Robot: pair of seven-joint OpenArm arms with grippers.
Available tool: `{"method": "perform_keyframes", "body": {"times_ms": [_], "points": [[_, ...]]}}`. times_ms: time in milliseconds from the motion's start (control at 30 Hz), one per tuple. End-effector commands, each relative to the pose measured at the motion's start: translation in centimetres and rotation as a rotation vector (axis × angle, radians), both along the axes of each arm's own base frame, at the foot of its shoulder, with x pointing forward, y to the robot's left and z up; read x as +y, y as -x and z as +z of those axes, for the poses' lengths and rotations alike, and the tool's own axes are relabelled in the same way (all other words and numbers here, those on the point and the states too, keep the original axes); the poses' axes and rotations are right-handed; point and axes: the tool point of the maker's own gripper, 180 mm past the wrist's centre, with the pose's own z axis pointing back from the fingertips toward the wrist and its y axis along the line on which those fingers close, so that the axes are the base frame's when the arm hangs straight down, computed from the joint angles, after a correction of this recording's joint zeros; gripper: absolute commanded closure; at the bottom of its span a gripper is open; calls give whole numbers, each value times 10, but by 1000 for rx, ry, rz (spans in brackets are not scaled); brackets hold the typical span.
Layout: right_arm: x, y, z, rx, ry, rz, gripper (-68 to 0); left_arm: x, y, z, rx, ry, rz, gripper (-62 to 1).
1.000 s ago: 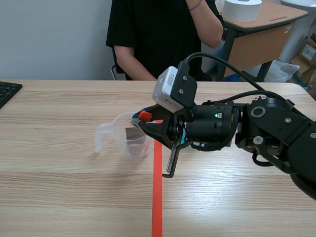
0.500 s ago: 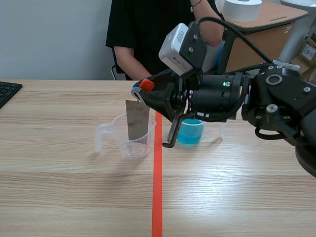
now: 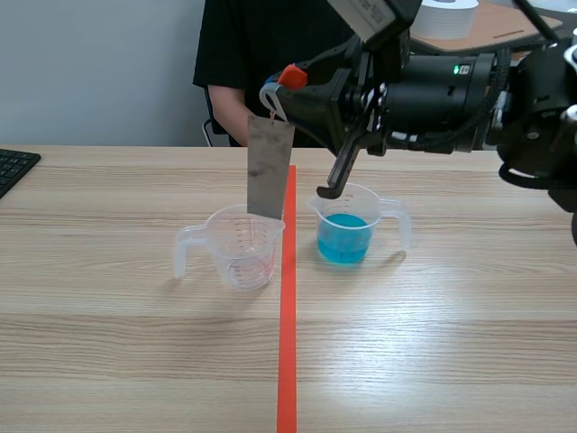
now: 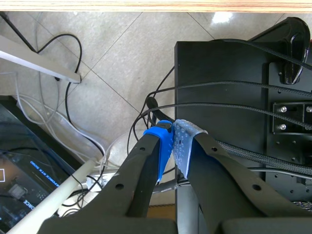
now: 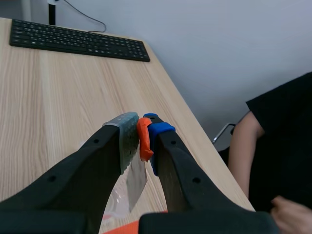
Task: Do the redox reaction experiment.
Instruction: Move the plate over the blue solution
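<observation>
The right gripper [image 3: 278,88] hangs high above the empty clear cup [image 3: 240,248], its fingers pinched tight on a small orange-red clip [image 5: 143,138]. A dull grey metal strip [image 3: 269,166] dangles from that clip, nearly upright, straight over the cup. Its lower edge sits about level with the cup's rim, and I can't tell whether it dips inside. On the cup's spout side, just across the orange-red tape line [image 3: 287,343], stands a cup of blue liquid [image 3: 346,236]. A person in a black top [image 3: 270,63] sits beyond the cup, across the table. A keyboard [image 3: 14,168] lies well off past its handle side. The left gripper [image 4: 173,142] is nowhere near the cup. It hangs over cables [image 4: 146,105] on the floor, pads pressed together on nothing.
</observation>
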Motion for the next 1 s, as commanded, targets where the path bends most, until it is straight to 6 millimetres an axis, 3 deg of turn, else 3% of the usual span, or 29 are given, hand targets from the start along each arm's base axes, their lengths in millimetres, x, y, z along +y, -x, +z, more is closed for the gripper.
{"method": "perform_keyframes", "body": {"times_ms": [0,267,500,967], "points": [[-7,-4,19,-44,-12,-12,-15,-3,5,3,1,8,-2,-21],[-40,-24,39,-74,23,-145,-15,-3,5,3,2,8,-2,-21],[-64,-36,45,-74,46,-234,-15,-3,5,3,2,8,-2,-21],[-83,-38,41,-42,89,-267,-15,-8,-1,7,-35,73,39,-21]]}}
